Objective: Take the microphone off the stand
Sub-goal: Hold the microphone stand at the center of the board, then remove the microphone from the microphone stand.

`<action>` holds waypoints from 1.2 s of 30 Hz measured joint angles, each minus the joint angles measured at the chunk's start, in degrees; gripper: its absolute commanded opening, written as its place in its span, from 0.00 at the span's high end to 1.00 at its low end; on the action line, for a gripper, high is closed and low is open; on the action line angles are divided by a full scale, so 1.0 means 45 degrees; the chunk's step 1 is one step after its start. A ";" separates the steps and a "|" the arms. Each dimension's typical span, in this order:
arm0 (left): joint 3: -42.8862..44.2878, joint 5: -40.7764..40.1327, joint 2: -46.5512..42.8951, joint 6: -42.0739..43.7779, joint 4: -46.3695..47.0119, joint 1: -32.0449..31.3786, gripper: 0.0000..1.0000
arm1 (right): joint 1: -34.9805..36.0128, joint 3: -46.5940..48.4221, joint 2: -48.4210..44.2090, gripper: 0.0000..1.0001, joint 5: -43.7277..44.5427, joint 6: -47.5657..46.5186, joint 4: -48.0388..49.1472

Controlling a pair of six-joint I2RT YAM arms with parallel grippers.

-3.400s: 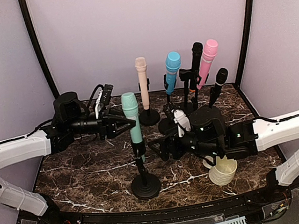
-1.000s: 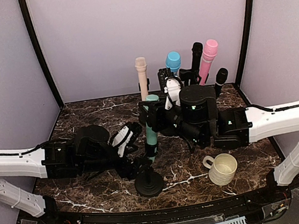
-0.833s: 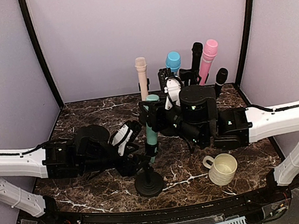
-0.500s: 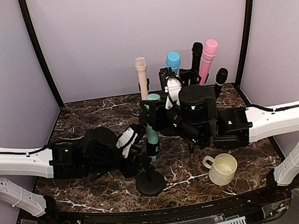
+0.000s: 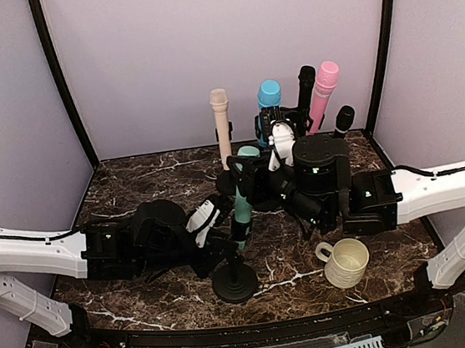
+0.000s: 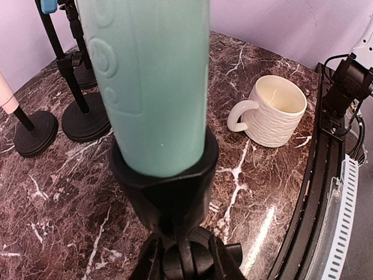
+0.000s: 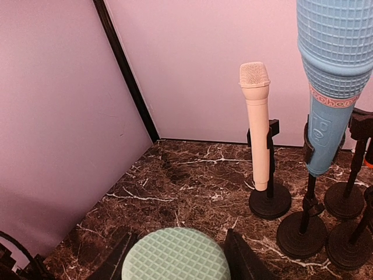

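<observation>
1. Here, my left gripper [image 6: 182, 263] is clamped on the black round-based microphone stand [image 5: 235, 283], lower centre.
2. The mint-green plastic microphone [image 5: 243, 205] sits in the stand's clip, mid-frame.
3. My right gripper [image 7: 178, 256] grips it near the head.

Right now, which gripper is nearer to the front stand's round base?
Left gripper: on the post, just below the clip. Right gripper: higher, holding the green microphone near its top.

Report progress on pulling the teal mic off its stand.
Done: both hands placed. In hand: the left hand grips the stand under the clip, the right hand holds the teal microphone by its head. To do: it sits in the clip; lift it out.
</observation>
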 measured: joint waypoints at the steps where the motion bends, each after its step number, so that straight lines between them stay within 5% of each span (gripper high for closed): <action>1: 0.0000 0.0000 0.0010 0.0039 0.0015 0.0000 1.00 | -0.0015 -0.0141 -0.0097 0.91 -0.0058 0.0000 0.0097; 23: 0.1447 0.0398 0.1613 0.1001 0.0223 0.0155 1.00 | -0.3026 -0.4741 -0.3526 0.95 -0.6523 -0.0578 0.3725; 36: 0.2871 0.0738 0.2929 0.1098 -0.0170 0.0408 1.00 | -0.3963 -0.4493 -0.4036 0.96 -0.6552 -0.0214 0.2414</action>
